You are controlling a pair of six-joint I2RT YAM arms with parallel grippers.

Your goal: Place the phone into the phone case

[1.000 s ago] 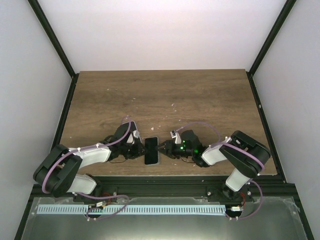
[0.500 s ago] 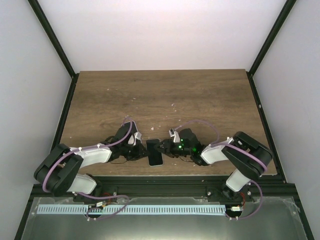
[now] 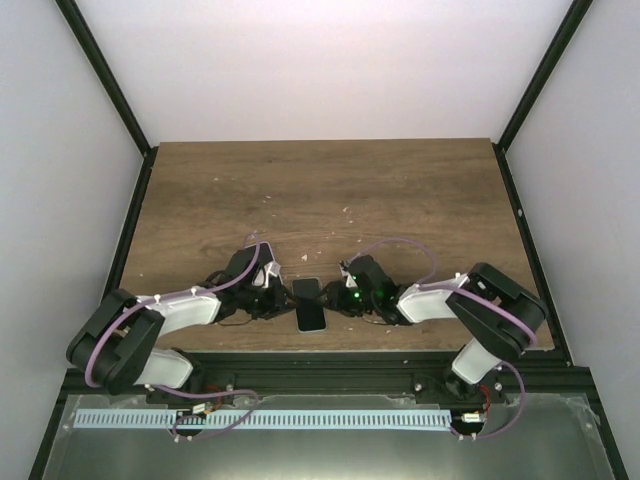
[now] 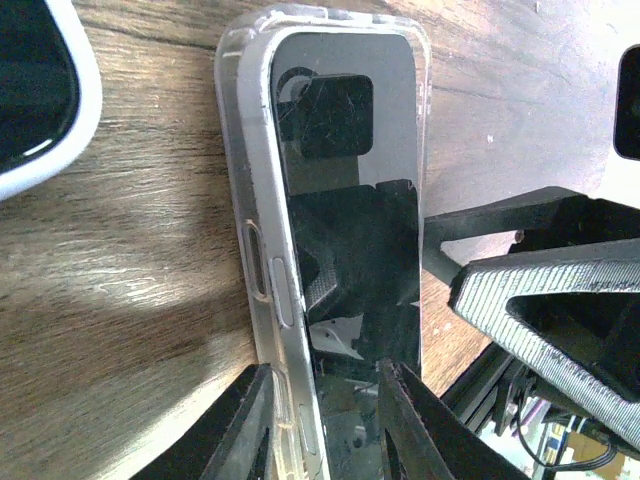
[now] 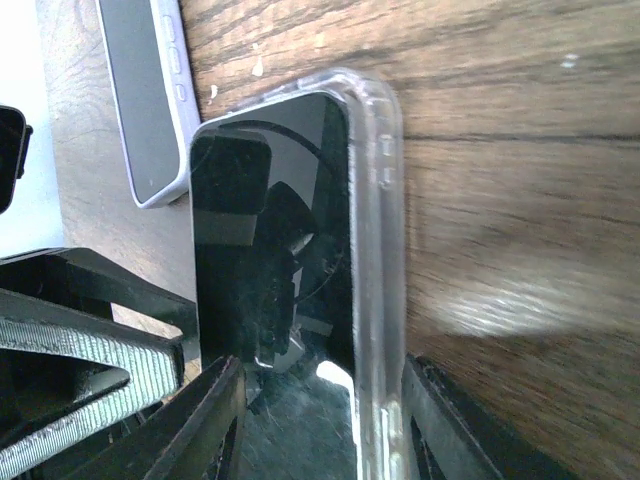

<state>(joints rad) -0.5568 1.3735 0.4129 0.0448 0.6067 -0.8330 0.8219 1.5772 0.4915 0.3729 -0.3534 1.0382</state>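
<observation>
The left gripper point(image 4: 323, 366) has its jaws slightly open at the clear phone case point(image 4: 255, 200), one finger on either side of the case's left long edge. The right gripper point(image 5: 322, 362) straddles the case's right long edge likewise, and whether either truly pinches the case cannot be told. The phone point(image 4: 345, 230) lies glossy black face up within the case's rim, which rests flat on the brown wooden table point(image 3: 320, 190), with a second, pale-edged phone point(image 5: 150, 100) just past the case's far end and white walls point(image 3: 320, 70) well beyond it.
</observation>
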